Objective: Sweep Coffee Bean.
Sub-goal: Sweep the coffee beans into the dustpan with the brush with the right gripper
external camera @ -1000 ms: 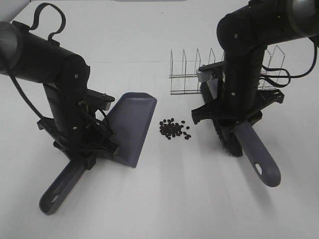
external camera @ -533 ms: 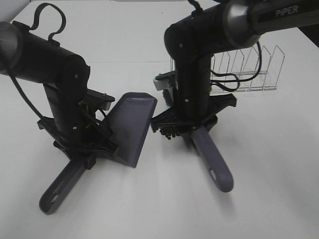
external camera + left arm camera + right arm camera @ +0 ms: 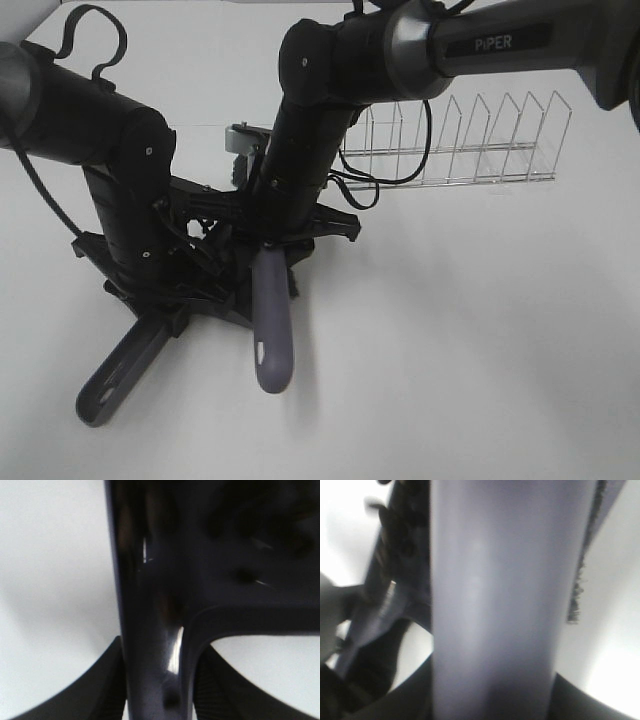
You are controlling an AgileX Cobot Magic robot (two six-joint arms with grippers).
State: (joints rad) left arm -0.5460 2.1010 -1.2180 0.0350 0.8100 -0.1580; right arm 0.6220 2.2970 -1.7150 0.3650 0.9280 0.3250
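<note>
My right end effector [image 3: 283, 243] is clamping shut on the brush [image 3: 271, 335], with my left end effector [image 3: 165, 300] just beside it gripping the dustpan [image 3: 118, 378]. I'm seeing the coffee beans only in my wrist views; the arms are hiding them from my head camera.

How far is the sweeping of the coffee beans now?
Looks done: no loose beans show on the table. In hand: the right gripper holds the brush at the dustpan, which the left gripper grips. Left: the arms hide the pan from the head camera, but the wrist views show beans inside it.
</note>
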